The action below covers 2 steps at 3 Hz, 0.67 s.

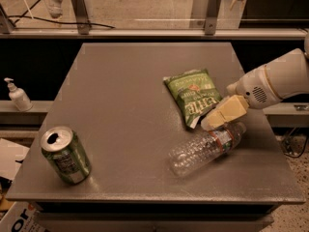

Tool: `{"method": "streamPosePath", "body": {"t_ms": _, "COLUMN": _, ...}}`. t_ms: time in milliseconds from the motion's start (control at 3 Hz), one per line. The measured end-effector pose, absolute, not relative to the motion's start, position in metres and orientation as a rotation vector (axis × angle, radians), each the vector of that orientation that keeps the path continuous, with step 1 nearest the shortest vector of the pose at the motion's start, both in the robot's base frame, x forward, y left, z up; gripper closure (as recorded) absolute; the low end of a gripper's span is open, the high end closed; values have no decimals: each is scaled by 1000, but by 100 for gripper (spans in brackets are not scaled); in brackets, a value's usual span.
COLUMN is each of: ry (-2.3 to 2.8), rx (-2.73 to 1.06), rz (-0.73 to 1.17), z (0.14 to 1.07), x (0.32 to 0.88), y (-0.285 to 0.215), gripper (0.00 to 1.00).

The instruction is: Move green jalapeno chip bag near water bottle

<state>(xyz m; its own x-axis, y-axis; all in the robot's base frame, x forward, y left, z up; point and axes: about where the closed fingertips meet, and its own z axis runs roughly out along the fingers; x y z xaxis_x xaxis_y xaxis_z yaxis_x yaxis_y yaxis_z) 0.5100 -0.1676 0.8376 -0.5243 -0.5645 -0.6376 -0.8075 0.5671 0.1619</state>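
The green jalapeno chip bag (192,94) lies flat on the grey table (120,105), right of centre. The water bottle (205,148) lies on its side just in front of the bag, with its cap end to the right. The two are almost touching. My gripper (213,121) reaches in from the right on a white arm (275,81). Its cream tip sits at the bag's near right corner, just above the bottle's neck.
A green soda can (65,154) stands at the table's front left corner. A white pump dispenser (18,95) stands on a ledge off the table's left side. A railing with metal posts (79,8) runs behind the table.
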Motion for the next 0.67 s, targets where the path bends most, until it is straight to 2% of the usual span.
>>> {"method": "streamPosePath", "body": {"t_ms": 667, "ry": 2154, "rx": -958, "rz": 641, "z": 851, "x": 506, "y": -179, "gripper": 0}}
